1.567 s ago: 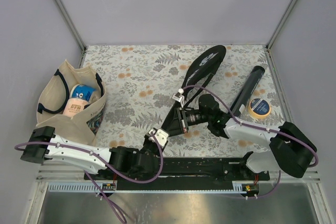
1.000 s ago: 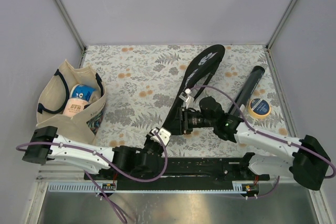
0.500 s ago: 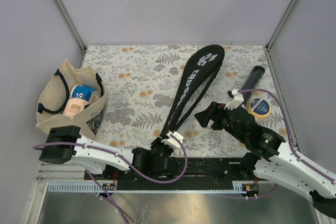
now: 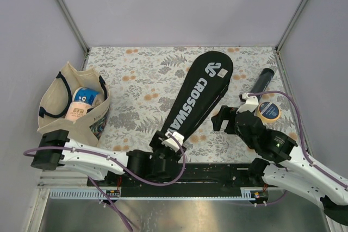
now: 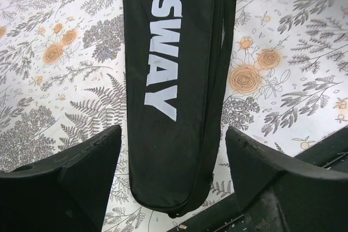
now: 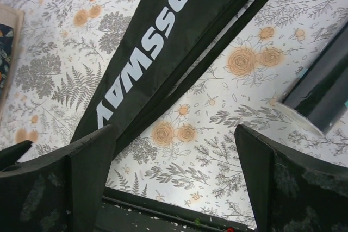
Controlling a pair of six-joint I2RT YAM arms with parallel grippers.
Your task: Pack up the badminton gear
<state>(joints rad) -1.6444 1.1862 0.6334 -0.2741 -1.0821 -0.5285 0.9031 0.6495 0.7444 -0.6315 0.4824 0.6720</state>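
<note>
The large black racquet cover [image 4: 196, 99] lettered "CROSSWAY" lies flat and diagonal on the floral table, wide end at the back. It also shows in the left wrist view [image 5: 174, 80] and the right wrist view [image 6: 174, 42]. My left gripper [image 4: 167, 144] is open over the cover's narrow near end [image 5: 163, 194], fingers either side, not touching it. My right gripper [image 4: 224, 119] is open and empty, to the right of the cover. The long black tube [image 4: 261, 84] lies at the back right; its end shows in the right wrist view [image 6: 321, 93]. No racquets or shuttlecocks show.
A beige tote bag [image 4: 73, 107] with dark handles stands at the left with items inside. A tape roll [image 4: 268, 111] with a blue centre lies next to the tube. A black rail [image 4: 217, 173] runs along the table's near edge.
</note>
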